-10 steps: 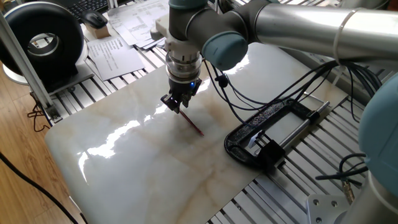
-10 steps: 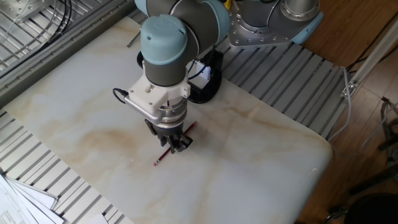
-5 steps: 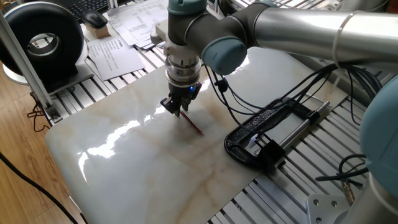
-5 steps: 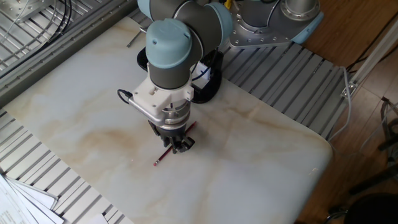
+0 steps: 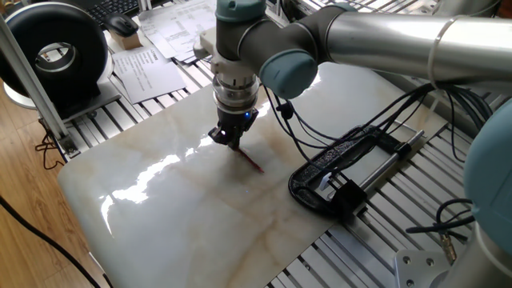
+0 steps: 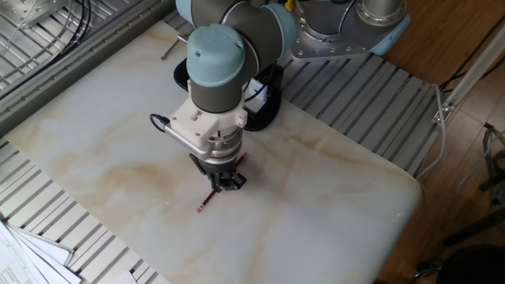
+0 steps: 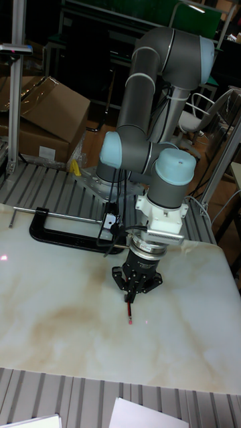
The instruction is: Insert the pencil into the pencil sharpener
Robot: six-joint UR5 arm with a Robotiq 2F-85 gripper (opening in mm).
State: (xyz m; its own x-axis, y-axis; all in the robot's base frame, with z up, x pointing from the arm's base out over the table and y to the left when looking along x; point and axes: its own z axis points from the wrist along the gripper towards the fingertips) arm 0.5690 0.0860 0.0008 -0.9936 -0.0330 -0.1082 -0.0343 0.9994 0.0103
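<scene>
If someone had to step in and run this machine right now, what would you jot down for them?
Pincer: down at the marble table, closed around the red pencil, which slants with one end at or just above the slab.
Pencil sharpener: small black block held in the black C-clamp at the table's edge, well apart from the pencil.
Done: pencil gripped.
Left: lift it, carry it over to the sharpener, line it up and push it in. Any point is on the pencil end opposite the pink eraser.
</scene>
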